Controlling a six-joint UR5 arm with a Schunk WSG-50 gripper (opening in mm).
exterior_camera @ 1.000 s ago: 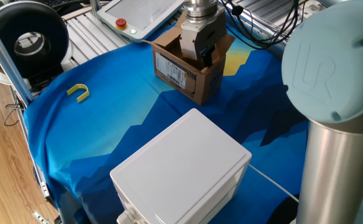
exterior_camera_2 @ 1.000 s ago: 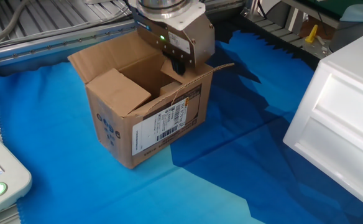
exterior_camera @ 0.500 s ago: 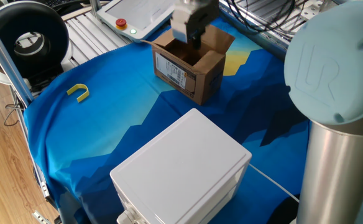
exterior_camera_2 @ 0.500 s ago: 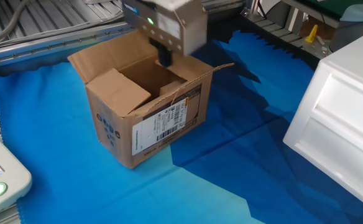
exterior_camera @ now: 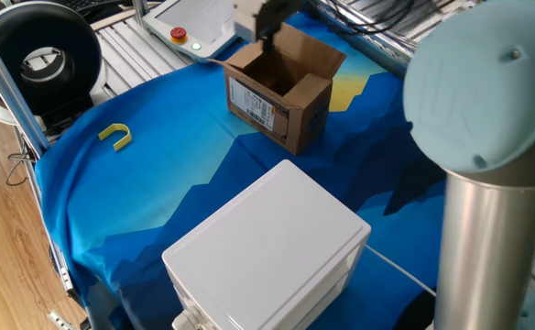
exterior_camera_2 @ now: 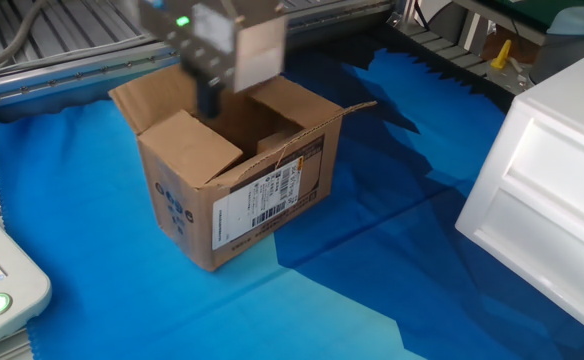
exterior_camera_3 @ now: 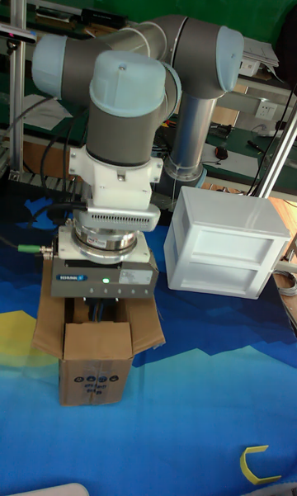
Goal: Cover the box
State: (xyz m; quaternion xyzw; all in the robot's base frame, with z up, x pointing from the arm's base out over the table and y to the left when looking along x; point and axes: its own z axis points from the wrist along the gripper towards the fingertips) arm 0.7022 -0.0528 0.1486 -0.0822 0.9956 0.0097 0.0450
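Observation:
The box (exterior_camera: 281, 96) is a small brown carton with a barcode label, standing open on the blue cloth. In the other fixed view the box (exterior_camera_2: 232, 175) has one flap leaning inward at its left and the others standing up or outward. My gripper (exterior_camera_2: 210, 98) hangs motion-blurred over the left part of the opening, just above that inward flap, with its dark fingers together and nothing held. The gripper (exterior_camera: 260, 23) shows as a blur above the box's far corner. From the tall fixed view the gripper (exterior_camera_3: 102, 308) sits right above the box (exterior_camera_3: 97, 368).
A large white plastic box (exterior_camera: 267, 247) stands near the front of the table, right of the carton in the other fixed view (exterior_camera_2: 542, 190). A yellow U-shaped piece (exterior_camera: 114, 136) lies at the left. A pendant with a red button (exterior_camera: 178, 35) lies behind.
My gripper has risen from inside the right side of the box and swept left across the opening to above the left flap. The box has stayed in place.

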